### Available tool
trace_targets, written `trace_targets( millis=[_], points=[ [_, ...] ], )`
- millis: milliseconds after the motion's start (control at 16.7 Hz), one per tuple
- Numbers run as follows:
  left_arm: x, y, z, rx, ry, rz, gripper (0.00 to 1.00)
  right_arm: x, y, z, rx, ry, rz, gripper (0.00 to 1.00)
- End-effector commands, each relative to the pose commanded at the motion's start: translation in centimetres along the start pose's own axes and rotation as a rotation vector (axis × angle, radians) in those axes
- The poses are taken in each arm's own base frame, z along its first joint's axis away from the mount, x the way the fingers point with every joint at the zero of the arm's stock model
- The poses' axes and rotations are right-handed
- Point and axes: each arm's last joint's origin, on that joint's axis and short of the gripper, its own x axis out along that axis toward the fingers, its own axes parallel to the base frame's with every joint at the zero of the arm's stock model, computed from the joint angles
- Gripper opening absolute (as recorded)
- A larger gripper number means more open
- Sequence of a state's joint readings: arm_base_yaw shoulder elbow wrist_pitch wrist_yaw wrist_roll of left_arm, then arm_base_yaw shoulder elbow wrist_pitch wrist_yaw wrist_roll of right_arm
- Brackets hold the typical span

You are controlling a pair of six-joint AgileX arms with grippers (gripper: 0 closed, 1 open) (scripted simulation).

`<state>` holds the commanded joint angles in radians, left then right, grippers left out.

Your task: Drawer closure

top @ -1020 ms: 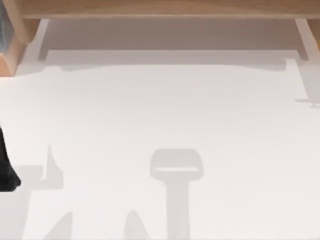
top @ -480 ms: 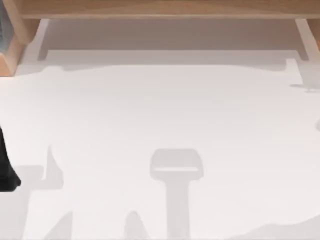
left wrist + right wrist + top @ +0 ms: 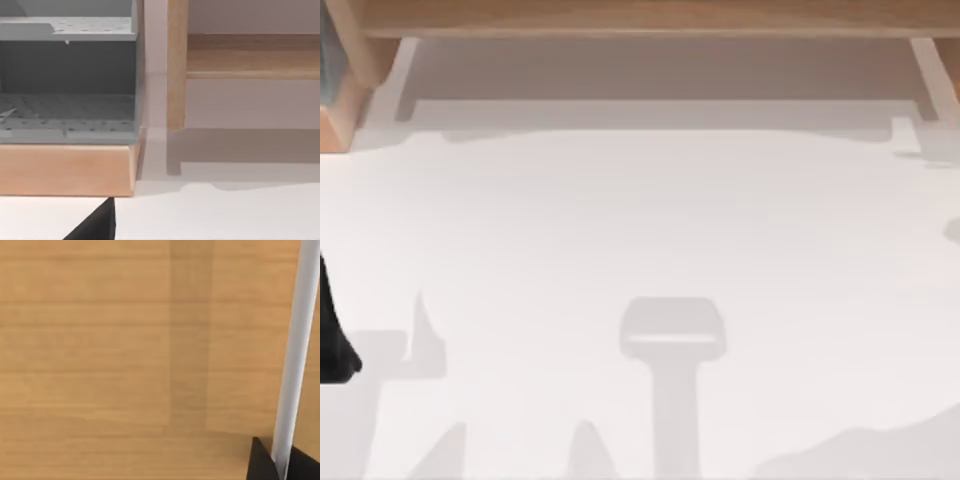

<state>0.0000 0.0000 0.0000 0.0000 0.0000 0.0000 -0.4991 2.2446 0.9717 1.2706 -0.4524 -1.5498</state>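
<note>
Woodgrain was all the right arm's camera had in front of it: a pale wooden panel (image 3: 100, 340), very close, which I took for the drawer's front, with a white bar (image 3: 295, 340) running down it that looked like the handle. The right tool (image 3: 280, 465) sat at the foot of that bar, dark parts showing on both sides of it. Whether it was set wide or narrow, or had hold of the bar, I could not tell.

From above, the white surface (image 3: 640, 220) stretched out bare under a long wooden frame (image 3: 640, 15) at twelve o'clock. The drawer seemed to belong somewhere along that far side, out toward two or three o'clock. The left arm (image 3: 332, 330) waited at the nine o'clock edge. Its left tool (image 3: 95, 227) showed as a dark wedge facing a grey perforated shelf unit (image 3: 65, 90) on a wooden base at about ten o'clock, well apart from it, and I could not tell its opening either.

The push looked ready to begin or barely begun. The risk I saw was the contact sitting beside the bar and not square on the panel. A push from there could skid off the white bar, or load one side of the front and rack the drawer in its runners so it jammed partway. Pressing too fast could also drive the arm hard against the panel once the drawer bottomed out.
</note>
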Motion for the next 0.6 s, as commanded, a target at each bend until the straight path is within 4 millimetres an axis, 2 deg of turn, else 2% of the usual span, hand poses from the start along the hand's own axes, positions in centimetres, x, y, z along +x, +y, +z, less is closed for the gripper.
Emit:
trace_targets(
  millis=[180, 600],
  points=[
    [0.0, 0.0, 0.0, 0.000, 0.000, 0.000, 1.00, 0.9, 0.0, -0.1, -0.001, 0.002, -0.002, 0.00],
    [0.0, 0.0, 0.0, 0.000, 0.000, 0.000, 1.00, 6.0, -0.1, 0.0, -0.001, 0.000, -0.003, 0.00]
  ],
)
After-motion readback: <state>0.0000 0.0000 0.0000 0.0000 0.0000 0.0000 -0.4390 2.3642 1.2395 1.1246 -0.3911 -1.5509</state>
